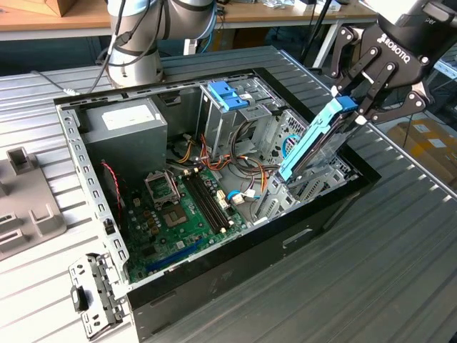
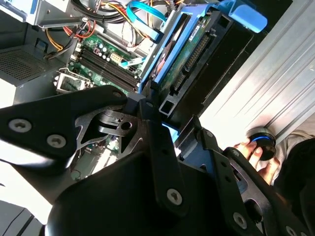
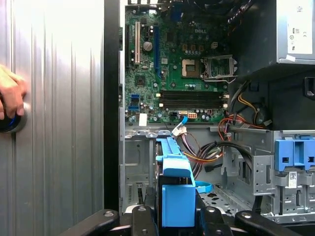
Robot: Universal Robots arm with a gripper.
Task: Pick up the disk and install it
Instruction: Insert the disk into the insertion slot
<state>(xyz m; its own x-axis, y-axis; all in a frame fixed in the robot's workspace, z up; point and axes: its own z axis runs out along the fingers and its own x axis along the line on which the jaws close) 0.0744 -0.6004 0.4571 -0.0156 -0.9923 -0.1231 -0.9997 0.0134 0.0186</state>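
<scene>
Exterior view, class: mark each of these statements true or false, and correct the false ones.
1. The hand grips the disk at its upper end. True.
2. The disk lies flat on the table. False: it stands tilted, its lower end down inside the computer case.
3. The case is open, with the green motherboard showing. True.
4. The disk is edged in red. False: its side rails are blue.
5. The grey power supply box sits outside the case. False: it is inside, in a corner.
</scene>
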